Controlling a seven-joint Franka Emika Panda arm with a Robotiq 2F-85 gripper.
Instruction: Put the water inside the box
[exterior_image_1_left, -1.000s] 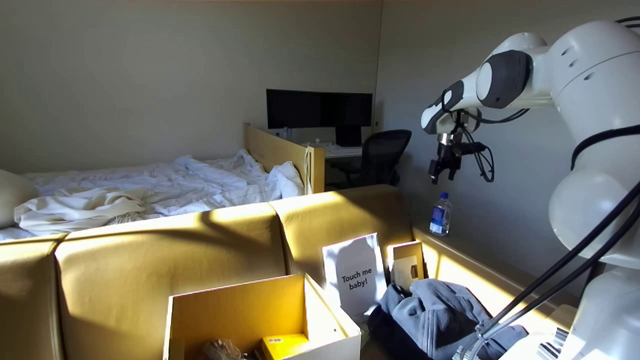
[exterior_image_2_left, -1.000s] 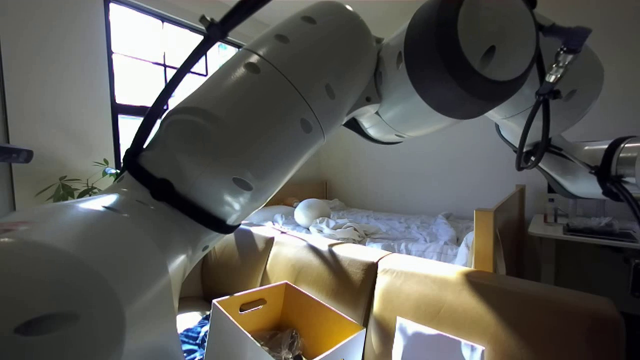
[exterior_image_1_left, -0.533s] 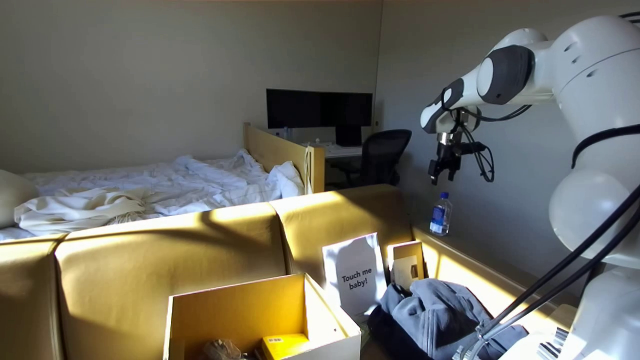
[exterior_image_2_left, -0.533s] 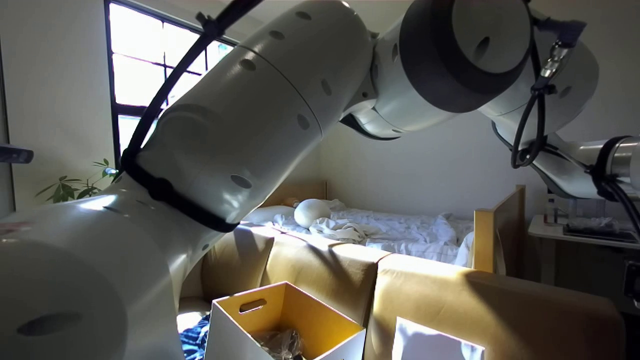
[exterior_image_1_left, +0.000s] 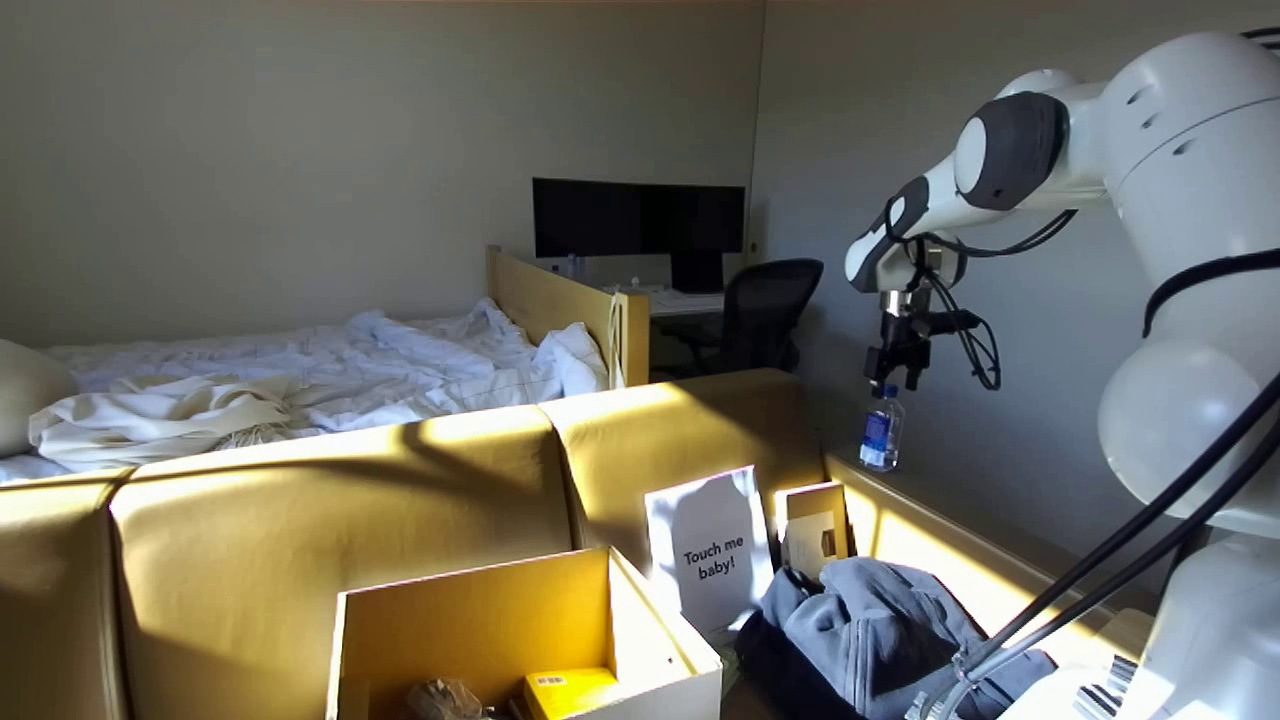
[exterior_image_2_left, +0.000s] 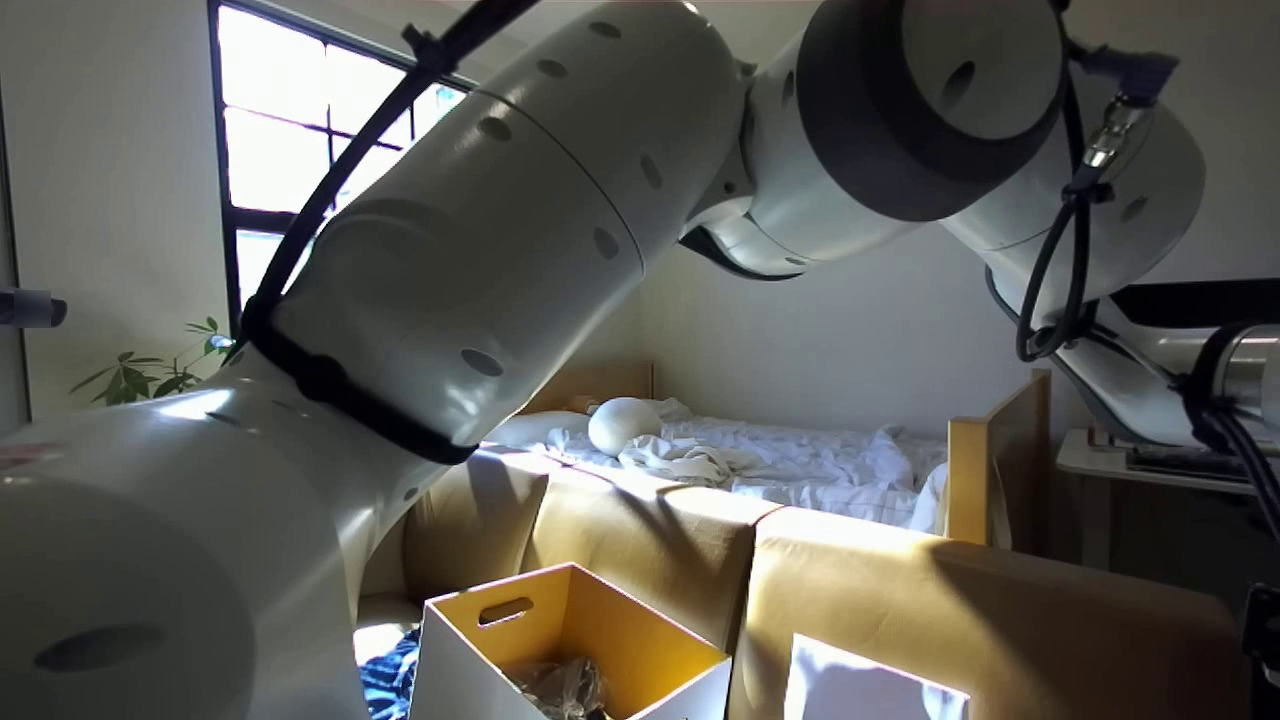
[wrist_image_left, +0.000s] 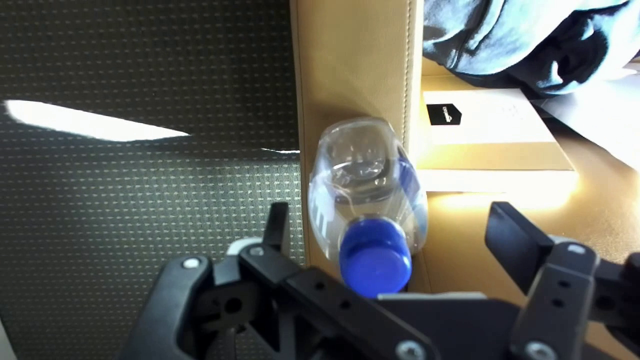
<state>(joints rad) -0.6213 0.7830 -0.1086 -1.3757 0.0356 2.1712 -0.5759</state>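
Gripper (exterior_image_1_left: 895, 387): in an exterior view, you have it pointing down at the water bottle (exterior_image_1_left: 881, 432), one tip overlapping the blue cap (exterior_image_1_left: 889, 391) in the frame; whether they touch, you cannot tell from here.
Water bottle: upright in front of the grey wall (exterior_image_1_left: 1010, 430), well apart from the box (exterior_image_1_left: 480, 620) and outside it.
Box: open at the top, before the backrest of the tan sofa (exterior_image_1_left: 340, 530); inside you see a yellow carton (exterior_image_1_left: 572, 692) and crumpled plastic (exterior_image_1_left: 445, 698).
Sign (exterior_image_1_left: 712, 555): a white sheet reading "Touch me baby!", tilted back just beside the box, with grey clothing (exterior_image_1_left: 870, 630) on its other side.
Arm (exterior_image_2_left: 480, 240): in an exterior view, it crosses most of your frame, its outer end leaving at the right edge.
Bed (exterior_image_2_left: 830, 465): rumpled white bedding beyond the sofa; lower in the frame you look into the box, onto crumpled plastic.
Fingers (wrist_image_left: 517, 245): in the wrist view, yours stand wide apart, the blue cap between them in the frame, a gap on either side.
Surface (wrist_image_left: 357, 60): a narrow tan strip of the sofa carrying the water bottle, with patterned carpet (wrist_image_left: 150, 210) along one side and a white-and-tan carton (wrist_image_left: 480, 115) on the other.
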